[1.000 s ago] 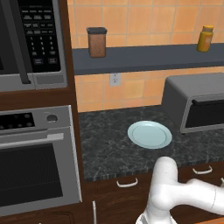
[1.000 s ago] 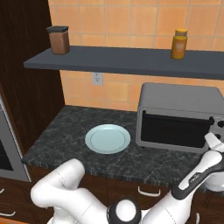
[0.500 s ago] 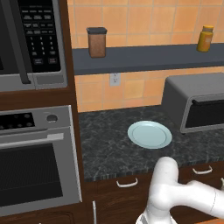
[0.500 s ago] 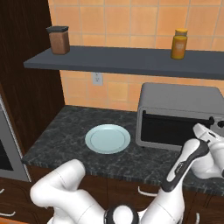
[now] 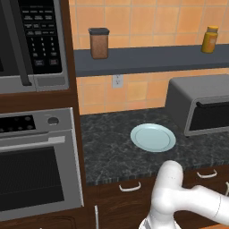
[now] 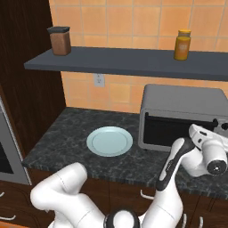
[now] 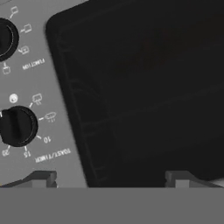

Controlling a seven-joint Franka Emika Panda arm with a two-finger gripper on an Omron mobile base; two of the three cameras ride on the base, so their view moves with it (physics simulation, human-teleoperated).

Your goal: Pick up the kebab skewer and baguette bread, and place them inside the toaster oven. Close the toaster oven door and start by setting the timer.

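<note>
Dark speckled bench (image 6: 58,142) carrying the grey toaster oven (image 6: 182,104) at its right end, the toaster oven door (image 6: 178,130) shut, dark glass facing the arm; a pale blue plate (image 6: 109,141), bare, lies left of the oven and apart from it. End effector (image 7: 111,177) released, fingers spread wide, close before the oven front (hand view: door glass (image 7: 148,87) beside a black timer knob (image 7: 17,126)); baguette and skewer cannot be made out behind the glass.

Orange tiled wall (image 5: 147,22) – dark shelf (image 5: 147,60), black speckled counter (image 5: 112,150).
</note>
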